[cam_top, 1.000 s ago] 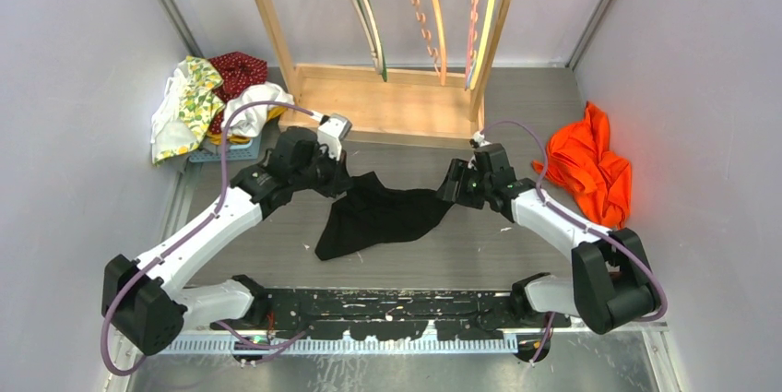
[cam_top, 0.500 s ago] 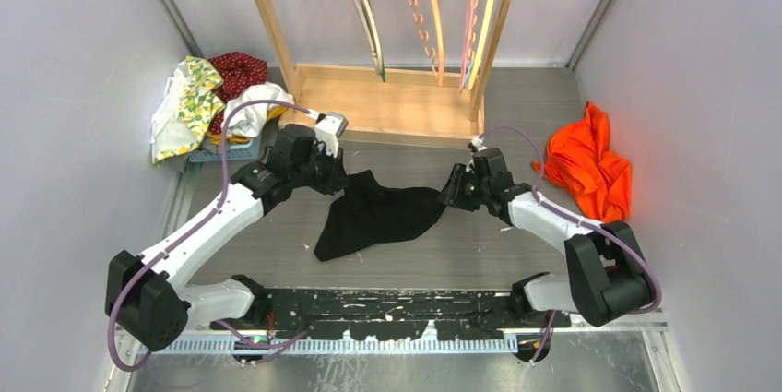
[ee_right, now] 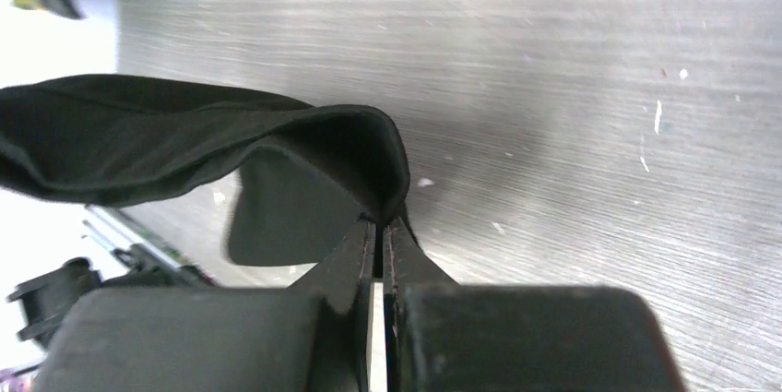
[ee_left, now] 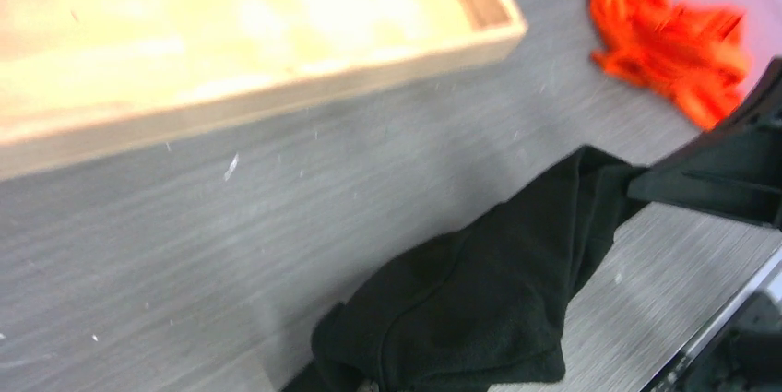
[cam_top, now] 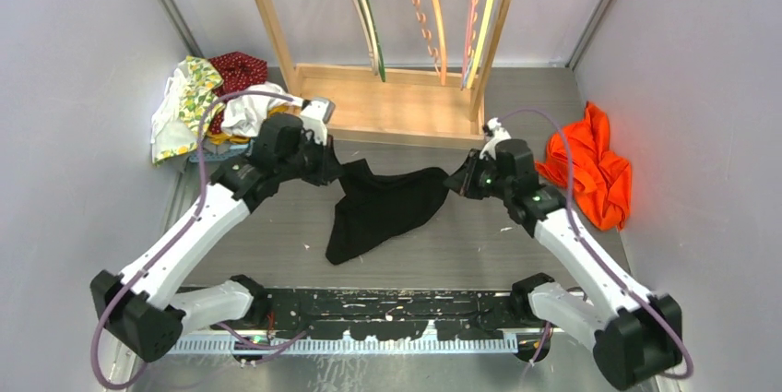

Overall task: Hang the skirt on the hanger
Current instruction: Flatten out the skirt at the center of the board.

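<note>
Two grippers hold the black skirt (cam_top: 383, 207) by opposite ends over the grey table (cam_top: 277, 235), whose surface has a fine brushed grain dotted with pale flecks. The left gripper (cam_top: 334, 169) is pressed together on the skirt's left end. In the right wrist view the right gripper (ee_right: 379, 226) has its flat dark fingers (ee_right: 350, 258) closed tight on a rounded fold of the cloth, with only a thin slit between them.

The skirt is a soft, matte, fleece-like fabric. It stretches in a shallow band between the two grippers, and its wider lower part sags toward the arms' bases in a loose, lopsided flap. Whether that flap touches the table cannot be told.

Behind the skirt stands a pale wooden rack (cam_top: 387, 106) with a shallow rimmed tray for a base and plain square posts. Thin curved hangers (cam_top: 436, 18) in green, orange and white hang inside it, well apart from the skirt.

A crumpled orange cloth (cam_top: 590, 171) with a slight sheen lies to the right. A heap of printed clothes (cam_top: 207, 101), yellow-flowered, dark red and white, sits on a light blue basket (cam_top: 221, 154) at the left.
</note>
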Robot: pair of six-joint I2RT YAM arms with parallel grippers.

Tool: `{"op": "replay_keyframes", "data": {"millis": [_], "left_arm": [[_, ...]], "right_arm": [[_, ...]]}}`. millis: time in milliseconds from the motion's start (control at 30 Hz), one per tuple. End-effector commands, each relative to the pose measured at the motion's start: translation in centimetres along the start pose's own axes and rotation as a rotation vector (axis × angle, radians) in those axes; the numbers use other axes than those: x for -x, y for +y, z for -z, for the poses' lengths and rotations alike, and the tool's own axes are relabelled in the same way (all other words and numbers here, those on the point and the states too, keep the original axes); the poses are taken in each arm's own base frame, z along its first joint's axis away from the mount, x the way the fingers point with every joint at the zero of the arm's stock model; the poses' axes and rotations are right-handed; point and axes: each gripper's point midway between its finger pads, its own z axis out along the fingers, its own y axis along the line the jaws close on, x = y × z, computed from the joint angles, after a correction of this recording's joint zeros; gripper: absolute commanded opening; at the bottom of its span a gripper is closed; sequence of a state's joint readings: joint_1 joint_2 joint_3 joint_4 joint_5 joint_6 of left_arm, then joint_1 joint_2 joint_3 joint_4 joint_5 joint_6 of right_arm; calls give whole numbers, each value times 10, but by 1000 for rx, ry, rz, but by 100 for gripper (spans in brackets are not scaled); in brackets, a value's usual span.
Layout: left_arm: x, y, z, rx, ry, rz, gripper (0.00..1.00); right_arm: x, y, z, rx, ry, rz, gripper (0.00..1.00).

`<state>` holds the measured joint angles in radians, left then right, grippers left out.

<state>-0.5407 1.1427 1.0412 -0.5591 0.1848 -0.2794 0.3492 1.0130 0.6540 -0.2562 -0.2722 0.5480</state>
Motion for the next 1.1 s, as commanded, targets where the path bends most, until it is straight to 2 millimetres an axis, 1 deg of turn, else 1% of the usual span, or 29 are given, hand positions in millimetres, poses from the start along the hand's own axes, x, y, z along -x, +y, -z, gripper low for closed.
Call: {"op": "replay_keyframes", "data": {"millis": [0,133,300,400,500,533,600,667,733,800,867,967,1067], "left_arm": [[52,-19,66,-8,-180,32,0],[73,-37,113,-55,-285,54,0],[90,-62,167,-136,-378,70,1],[95,-71,188,-173,-412,77,1],[97,-78,198,-204,-426,88,2],[97,-79,197,-206,-423,93,2],[96,-75,193,-186,-411,101,2],[94,-64,182,-131,-398,115,2],[85,-45,166,-40,-357,135,1],[80,-40,156,-23,-342,144,0],[76,-40,158,-28,-344,156,0],[77,-48,172,-67,-374,164,1],[74,-57,188,-111,-396,175,1]], "right_arm": [[30,49,58,115,-61,93,1],[33,80,101,210,-64,145,1],[29,122,154,373,-48,183,1],[29,142,183,444,-52,196,1],[29,157,204,499,-54,208,1],[30,159,206,500,-55,205,1],[34,157,203,481,-55,188,1],[35,151,189,449,-35,157,1],[37,145,175,421,-15,136,1],[38,148,171,438,-11,132,1],[39,152,175,457,-13,146,1],[39,160,189,491,-16,181,1],[32,170,200,556,8,201,1]]}}
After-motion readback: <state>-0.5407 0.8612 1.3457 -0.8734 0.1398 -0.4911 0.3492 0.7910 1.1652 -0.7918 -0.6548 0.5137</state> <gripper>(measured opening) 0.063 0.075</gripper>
